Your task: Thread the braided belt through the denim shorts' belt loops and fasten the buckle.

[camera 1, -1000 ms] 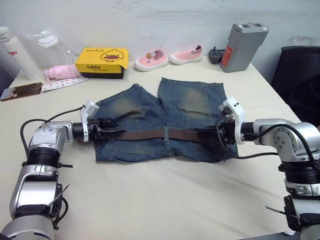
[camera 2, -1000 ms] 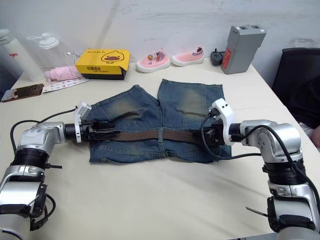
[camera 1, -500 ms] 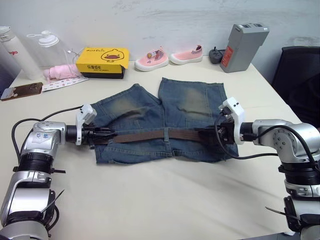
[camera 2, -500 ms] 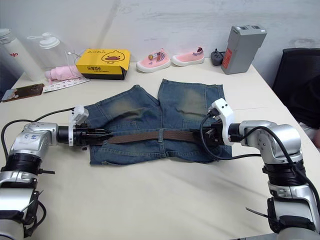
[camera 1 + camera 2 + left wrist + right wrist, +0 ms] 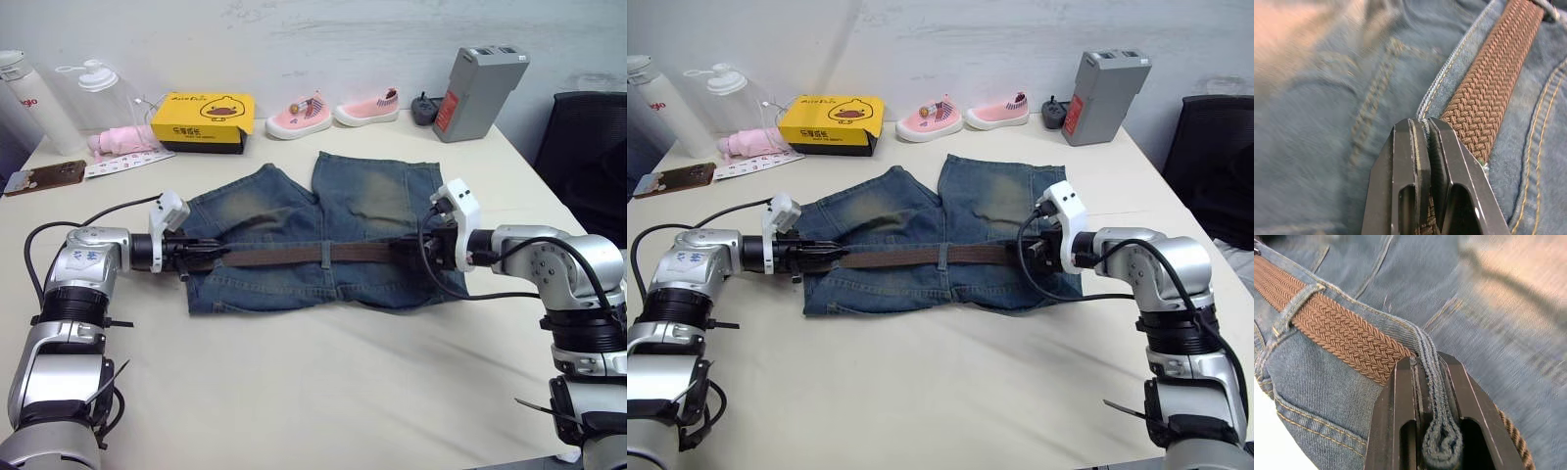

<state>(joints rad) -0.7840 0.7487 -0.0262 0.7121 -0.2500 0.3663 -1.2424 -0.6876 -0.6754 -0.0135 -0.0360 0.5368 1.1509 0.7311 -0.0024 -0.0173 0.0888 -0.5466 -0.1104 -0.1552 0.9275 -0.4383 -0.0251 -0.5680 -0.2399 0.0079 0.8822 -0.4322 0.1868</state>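
The denim shorts [image 5: 372, 196] lie flat in the middle of the table, waistband toward me. The braided belt [image 5: 284, 257] runs along the waistband, under a belt loop [image 5: 324, 254] at its centre. My left gripper [image 5: 208, 253] is at the waistband's left end; in the left wrist view it [image 5: 1422, 125] is shut on the thin denim edge, with the brown belt [image 5: 1488, 83] right beside one finger. My right gripper [image 5: 411, 255] is at the right end, shut on a fold of denim [image 5: 1432, 382] next to the belt [image 5: 1347, 338]. I cannot make out the buckle.
Along the back of the table stand a yellow box [image 5: 201, 119], two pink shoes [image 5: 304, 113], a grey battery block [image 5: 477, 80], two bottles [image 5: 27, 98] and a pink cloth [image 5: 122, 140]. A phone [image 5: 44, 176] lies far left. A black chair [image 5: 588, 147] is at the right.
My left gripper has closed on the waistband edge and drawn back a little to the left. The right gripper has kept its grip and moved slightly up and toward the back.
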